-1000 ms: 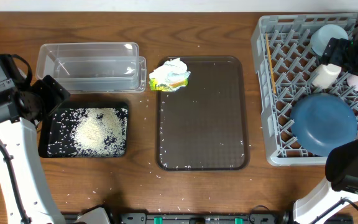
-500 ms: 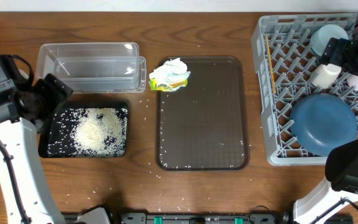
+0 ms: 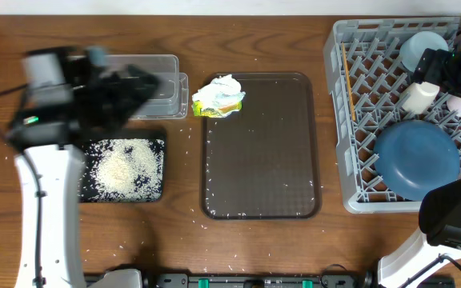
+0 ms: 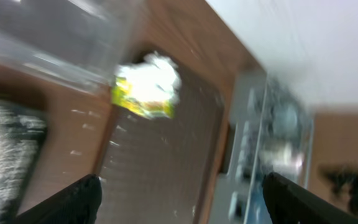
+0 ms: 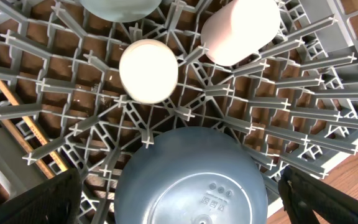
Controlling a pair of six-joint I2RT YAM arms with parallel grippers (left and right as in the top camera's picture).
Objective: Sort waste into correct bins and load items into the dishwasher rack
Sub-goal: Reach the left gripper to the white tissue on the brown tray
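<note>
Not much to read here tbh. The only thing close to lettering is on the underside of the dark-blue bowl [image 5: 191,180], lower middle of the right wrist view. It has a short row of small moulded symbols [image 5: 215,188] pressed into the plastic. They're too small to make out, and I can't pick out any letters or numbers. The yellow-green wrapper [image 3: 224,102] sits upper middle in the overhead view. It's tiny there and smeared by blur in the left wrist view, so if there's print on it, it's not legible. No brand, label or number I can actually read.
</note>
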